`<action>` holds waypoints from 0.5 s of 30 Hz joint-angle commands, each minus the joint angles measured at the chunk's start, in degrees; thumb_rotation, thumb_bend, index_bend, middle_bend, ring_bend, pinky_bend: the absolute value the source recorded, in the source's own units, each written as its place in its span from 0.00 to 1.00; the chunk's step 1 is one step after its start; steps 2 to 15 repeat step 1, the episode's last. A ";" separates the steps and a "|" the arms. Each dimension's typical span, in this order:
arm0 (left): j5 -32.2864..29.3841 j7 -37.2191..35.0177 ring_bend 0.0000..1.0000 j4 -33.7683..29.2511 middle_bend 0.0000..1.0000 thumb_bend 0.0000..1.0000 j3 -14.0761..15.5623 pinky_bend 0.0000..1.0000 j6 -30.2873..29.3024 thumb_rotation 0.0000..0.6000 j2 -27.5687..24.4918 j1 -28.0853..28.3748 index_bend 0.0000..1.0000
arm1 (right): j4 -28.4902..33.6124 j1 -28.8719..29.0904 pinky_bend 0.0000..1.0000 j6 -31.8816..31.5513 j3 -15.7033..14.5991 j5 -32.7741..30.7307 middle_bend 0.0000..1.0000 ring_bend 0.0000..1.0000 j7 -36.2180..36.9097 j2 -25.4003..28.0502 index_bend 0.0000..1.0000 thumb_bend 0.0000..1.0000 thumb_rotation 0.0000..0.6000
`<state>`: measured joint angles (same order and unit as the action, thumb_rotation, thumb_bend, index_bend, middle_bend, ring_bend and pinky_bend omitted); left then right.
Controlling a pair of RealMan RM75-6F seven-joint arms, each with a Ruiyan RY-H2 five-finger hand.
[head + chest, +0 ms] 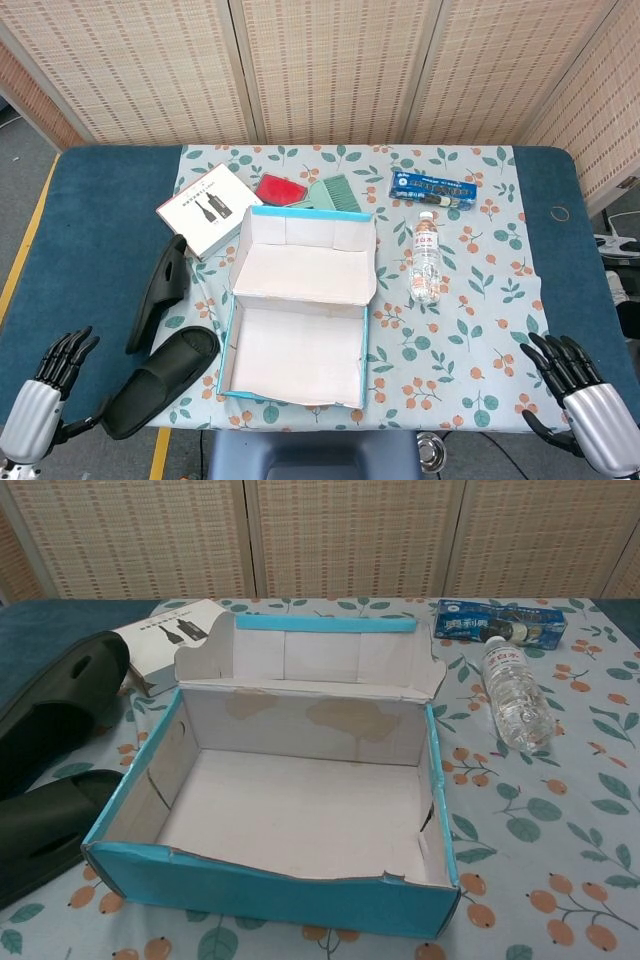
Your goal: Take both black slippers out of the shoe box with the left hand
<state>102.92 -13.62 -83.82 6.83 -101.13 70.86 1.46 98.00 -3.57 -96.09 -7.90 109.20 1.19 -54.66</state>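
Observation:
The blue-edged shoe box (236,300) (250,888) stands in the middle of the table with nothing inside it. Both black slippers lie on the table to its left: one (162,290) (55,708) tilted on its edge further back, the other (160,380) (45,825) flat near the front corner. At the lower left, my left hand (48,385) is open with fingers spread, clear of the near slipper and holding nothing. Over at the lower right my right hand (570,385) is open too. Neither hand shows in the chest view.
A white product box (208,208) lies behind the slippers. A red item (280,188) and a green brush (335,192) sit behind the shoe box. A water bottle (427,258) and a blue pack (435,187) lie to the right. The floral cloth (470,320) covers the table.

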 commanded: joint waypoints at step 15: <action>-3.66 7.11 0.00 -5.03 0.00 0.38 -0.53 0.06 5.00 1.00 -4.26 0.81 0.00 | 0.36 -0.39 0.00 0.04 0.50 -0.79 0.00 0.00 -1.50 -0.60 0.00 0.18 0.95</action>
